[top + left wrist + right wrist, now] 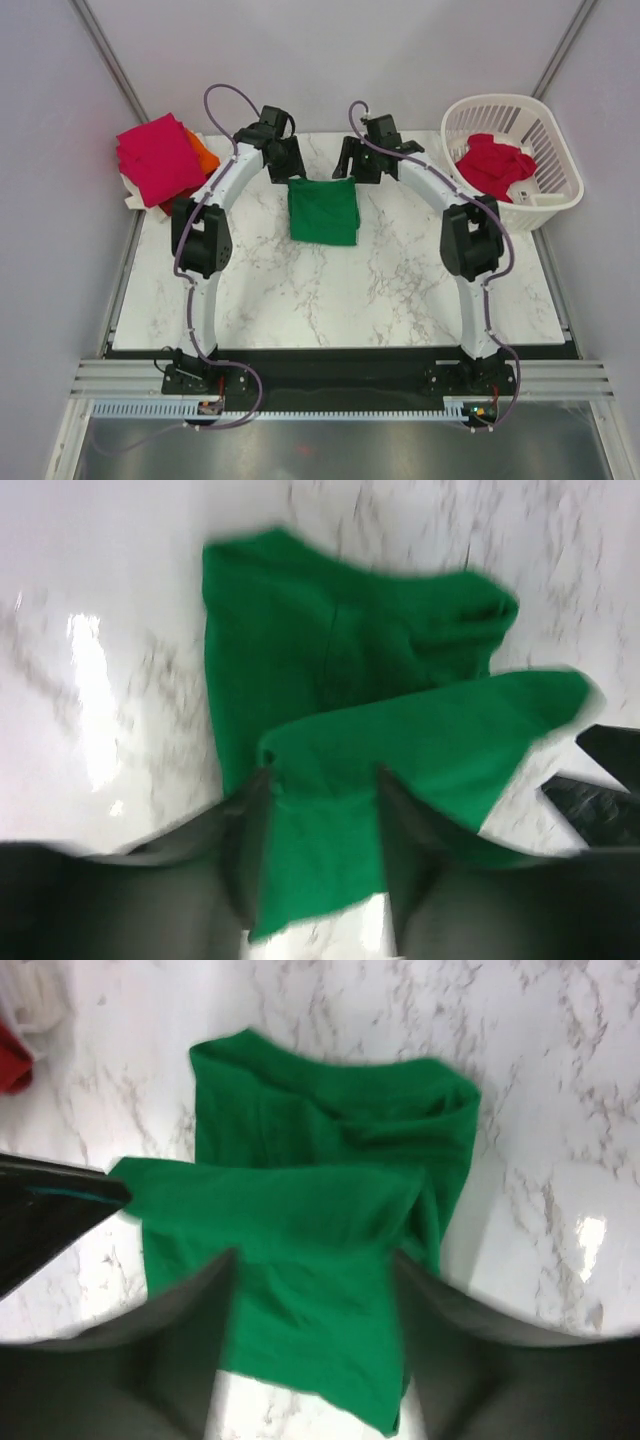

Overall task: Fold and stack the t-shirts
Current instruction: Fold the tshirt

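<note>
A bright green t-shirt [324,210] lies folded into a rough rectangle on the far middle of the marble table. It fills the left wrist view [330,670] and the right wrist view [330,1160], with a folded-over flap across its near part. My left gripper [290,165] [322,780] is open over the shirt's far left edge, with cloth showing between the spread fingers. My right gripper [350,168] [313,1260] is open over the far right edge in the same way. A magenta-pink shirt [158,155] lies on an orange one [205,155] at the far left.
A white slatted laundry basket [560,190] stands at the far right with a red shirt [495,165] in it. The stack at the far left overhangs the table's left edge. Grey walls close in the back and sides.
</note>
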### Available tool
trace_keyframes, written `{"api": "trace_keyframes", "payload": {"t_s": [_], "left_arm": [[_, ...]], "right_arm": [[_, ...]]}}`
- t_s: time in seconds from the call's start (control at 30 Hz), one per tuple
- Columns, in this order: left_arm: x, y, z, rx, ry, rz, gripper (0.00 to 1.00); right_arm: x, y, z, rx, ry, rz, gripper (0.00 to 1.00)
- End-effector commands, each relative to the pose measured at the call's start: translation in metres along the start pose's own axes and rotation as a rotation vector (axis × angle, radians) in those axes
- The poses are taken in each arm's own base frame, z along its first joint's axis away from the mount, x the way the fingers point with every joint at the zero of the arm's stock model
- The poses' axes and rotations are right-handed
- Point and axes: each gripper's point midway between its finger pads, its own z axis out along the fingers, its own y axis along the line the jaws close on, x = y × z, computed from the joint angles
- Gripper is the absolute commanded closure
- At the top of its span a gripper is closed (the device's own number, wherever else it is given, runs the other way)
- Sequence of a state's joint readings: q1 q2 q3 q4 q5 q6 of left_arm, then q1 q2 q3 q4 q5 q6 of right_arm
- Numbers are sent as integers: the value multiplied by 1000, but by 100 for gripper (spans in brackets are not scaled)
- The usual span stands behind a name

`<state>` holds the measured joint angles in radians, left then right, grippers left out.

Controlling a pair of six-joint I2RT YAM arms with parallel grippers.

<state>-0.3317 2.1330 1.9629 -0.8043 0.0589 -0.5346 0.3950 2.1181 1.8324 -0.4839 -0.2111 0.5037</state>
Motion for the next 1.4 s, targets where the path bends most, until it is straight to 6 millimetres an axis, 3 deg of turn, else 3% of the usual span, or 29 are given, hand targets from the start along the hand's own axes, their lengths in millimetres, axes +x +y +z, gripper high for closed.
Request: {"api": "trace_keyframes", "payload": {"t_s": [0.0, 0.03, 0.07, 0.13, 0.17, 0.23, 0.27, 0.3, 0.33, 0.37, 0.4, 0.43, 0.47, 0.5, 0.53, 0.57, 0.6, 0.63, 0.67, 0.73, 0.8, 1.0, 1.07, 1.1, 1.13, 1.3, 1.37], "left_arm": [[-36, 9, 47, 53, 12, 10, 37], [-45, 12, 55, 103, 34, -26, 21], [-54, 12, 68, 127, 46, -67, 19], [-67, 20, 63, 120, 24, -111, 19], [-74, 24, 47, 104, -1, -123, 18], [-78, 26, 29, 72, -40, -106, 18], [-62, 34, 30, 50, -6, -107, 22], [-71, 26, 2, 65, -54, -97, 25], [-68, 28, -6, 54, -60, -95, 26], [-45, 33, -1, 27, -15, -82, 26], [-39, 32, -8, 25, -19, -68, 27], [-37, 19, -26, 40, -53, -33, 27], [-12, 24, -21, 23, -9, -18, 30], [-4, 20, -23, 32, -6, -3, 30], [-1, 2, -36, 85, -34, 24, 31], [21, 4, -29, 90, 11, 32, 31], [31, -5, -31, 143, 32, 44, 31], [29, -19, -36, 206, -5, 68, 32], [47, -15, -29, 217, 34, 68, 35], [56, -16, -22, 247, 50, 68, 39], [67, -11, -9, 241, 80, 59, 50], [109, 16, 7, 183, 183, 37, 50], [114, 19, 14, 173, 202, 33, 50], [115, 14, 23, 208, 211, 22, 56], [98, 2, 32, 259, 137, 28, 60], [113, 31, 57, 150, 167, -4, 62], [114, 34, 57, 146, 169, -5, 64]], "right_arm": [[-63, -8, 19, 4, -119, 30, 17], [-64, -27, 34, 46, -109, 52, 14], [-72, -28, 34, 55, -120, 50, 13], [-97, -22, 17, 52, -180, -5, 10], [-102, -22, 9, 64, -198, -24, 9], [-104, -17, -12, 67, -226, -61, 9], [-100, -20, -16, 78, -227, -72, 9], [-79, -33, -9, 95, -195, -66, 9], [-83, -23, -31, 70, -231, -73, 9], [-73, -21, -34, 42, -221, -59, 10], [-47, -31, -26, 39, -183, -41, 10], [-47, -23, -44, 11, -208, -39, 11], [-34, -16, -47, -41, -187, -5, 12], [-16, -16, -51, -78, -188, 9, 14], [-5, -11, -54, -109, -182, 24, 14], [7, -6, -57, -147, -163, 42, 15], [25, -7, -60, -156, -141, 38, 17], [39, 1, -61, -172, -115, 22, 17], [49, 3, -63, -181, -93, 15, 17], [74, 7, -71, -218, -41, 21, 18], [94, 5, -80, -223, -18, 13, 19], [135, -10, -91, -191, 35, -16, 19], [141, -14, -92, -183, 47, -26, 20], [146, -17, -92, -175, 58, -29, 20], [148, -19, -92, -170, 62, -30, 20], [149, -22, -100, -150, 62, -54, 20], [150, -24, -101, -142, 64, -58, 19]]}}
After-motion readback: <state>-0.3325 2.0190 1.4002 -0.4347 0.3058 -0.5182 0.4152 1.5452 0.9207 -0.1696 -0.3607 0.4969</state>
